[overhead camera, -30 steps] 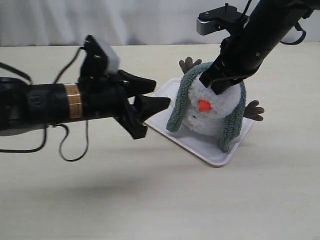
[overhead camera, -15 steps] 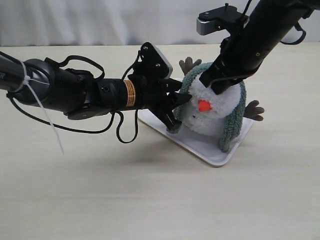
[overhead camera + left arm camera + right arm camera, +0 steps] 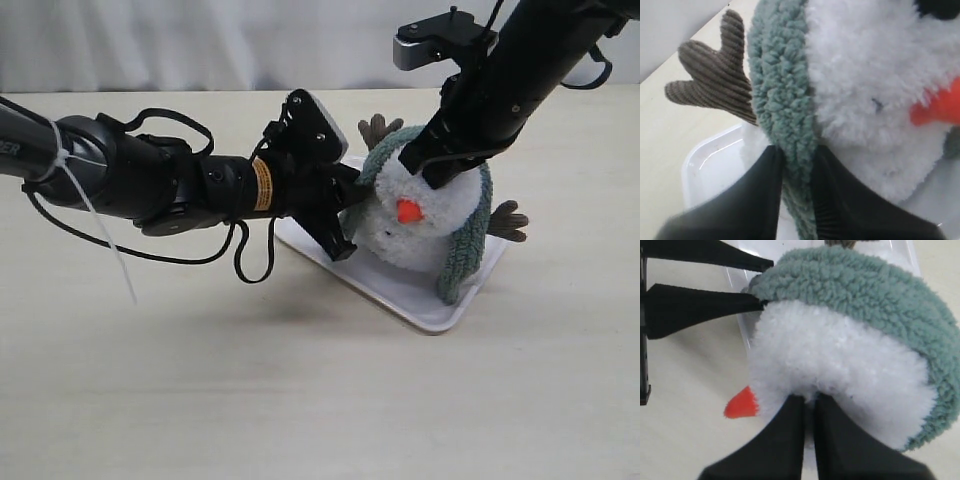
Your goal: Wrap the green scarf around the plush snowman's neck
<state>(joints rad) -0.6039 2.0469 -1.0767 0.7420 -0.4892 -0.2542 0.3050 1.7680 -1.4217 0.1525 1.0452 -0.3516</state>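
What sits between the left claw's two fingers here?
A hanging stretch of the green scarf, lying along the plush snowman's side. The left wrist view shows the left claw's fingers on either side of it.

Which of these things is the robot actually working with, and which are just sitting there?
Part of the job:
- green scarf, draped over the snowman
- plush snowman
- left gripper, pinching one hanging end of the scarf
- right gripper, pinching the fluff on top of the snowman's head

Just there:
- white tray, under the snowman
- table
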